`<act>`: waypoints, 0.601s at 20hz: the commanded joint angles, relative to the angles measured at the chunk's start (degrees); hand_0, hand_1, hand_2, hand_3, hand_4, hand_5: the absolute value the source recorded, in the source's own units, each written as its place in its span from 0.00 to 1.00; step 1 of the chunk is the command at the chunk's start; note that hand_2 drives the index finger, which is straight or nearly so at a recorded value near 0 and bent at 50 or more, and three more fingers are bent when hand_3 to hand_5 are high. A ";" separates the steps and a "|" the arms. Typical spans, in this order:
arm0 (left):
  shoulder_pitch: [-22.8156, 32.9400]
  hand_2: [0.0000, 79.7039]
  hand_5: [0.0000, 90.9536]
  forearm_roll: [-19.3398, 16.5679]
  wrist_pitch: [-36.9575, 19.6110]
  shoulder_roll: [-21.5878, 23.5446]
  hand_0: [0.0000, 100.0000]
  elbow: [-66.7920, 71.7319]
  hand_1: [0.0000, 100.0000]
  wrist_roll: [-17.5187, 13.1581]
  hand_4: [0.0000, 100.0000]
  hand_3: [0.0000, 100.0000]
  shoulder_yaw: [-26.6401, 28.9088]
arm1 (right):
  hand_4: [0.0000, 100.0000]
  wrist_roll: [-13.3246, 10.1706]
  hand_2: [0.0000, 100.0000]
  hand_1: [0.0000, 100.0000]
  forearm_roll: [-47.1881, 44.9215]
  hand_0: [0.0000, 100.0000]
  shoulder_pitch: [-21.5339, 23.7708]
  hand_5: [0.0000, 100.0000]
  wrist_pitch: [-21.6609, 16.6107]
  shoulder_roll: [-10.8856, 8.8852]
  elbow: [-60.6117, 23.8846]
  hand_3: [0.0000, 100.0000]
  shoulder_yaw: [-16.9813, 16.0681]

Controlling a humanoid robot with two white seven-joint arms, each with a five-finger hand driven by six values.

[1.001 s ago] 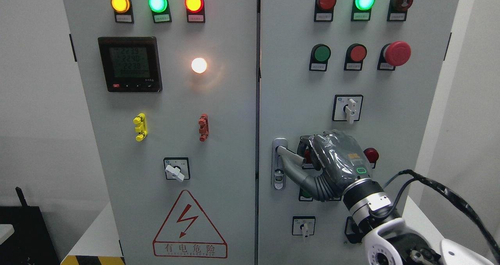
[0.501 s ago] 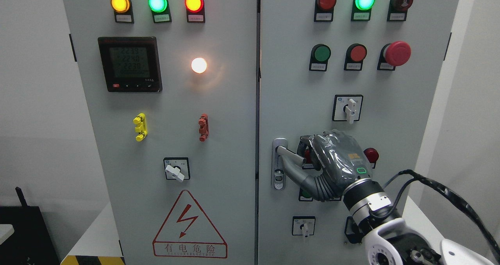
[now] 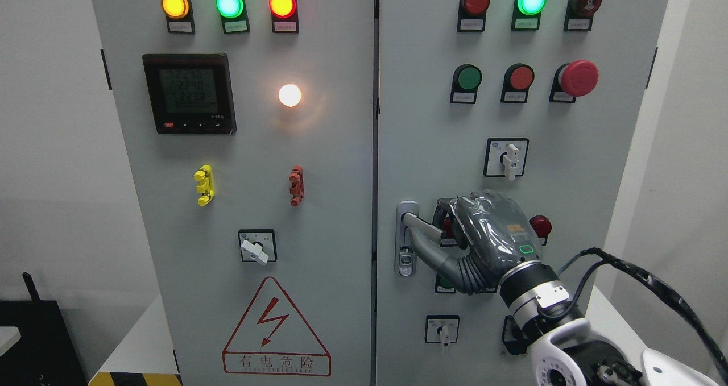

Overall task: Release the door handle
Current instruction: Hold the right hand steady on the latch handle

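Right hand (image 3: pixel 483 235), dark grey, sits just right of the silver door handle (image 3: pixel 406 238), thumb reaching its lever; fingers curled, seemingly clamped on it.

A red-bordered triangular warning sign (image 3: pixel 276 327) with a red lightning bolt is fixed low on the left grey cabinet door (image 3: pixel 330 164); the characters 有电危险 are printed along its base, with a smaller line beneath that is too fine to be read. On the black-framed digital meter (image 3: pixel 189 93), green-grey digit rows are displayed, the lower two read as roughly 2240 and 2238. The small labels under the lamps and buttons are illegible.
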 commanded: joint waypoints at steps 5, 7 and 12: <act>0.00 0.00 0.00 -0.04 0.03 0.00 0.12 -1.76 0.39 0.05 0.00 0.00 0.00 | 1.00 -0.01 0.75 0.17 0.00 0.44 0.18 1.00 -0.03 -0.25 -0.15 1.00 0.00; 0.00 0.00 0.00 0.04 0.03 0.00 0.12 -1.76 0.39 0.05 0.00 0.00 0.00 | 1.00 -0.01 0.76 0.17 0.00 0.44 0.09 1.00 -0.03 -0.33 -0.23 1.00 0.00; 0.00 0.00 0.00 -0.04 0.03 0.00 0.12 -1.76 0.39 0.05 0.00 0.00 0.00 | 1.00 -0.01 0.76 0.17 0.00 0.45 0.09 1.00 -0.03 -0.33 -0.23 1.00 -0.09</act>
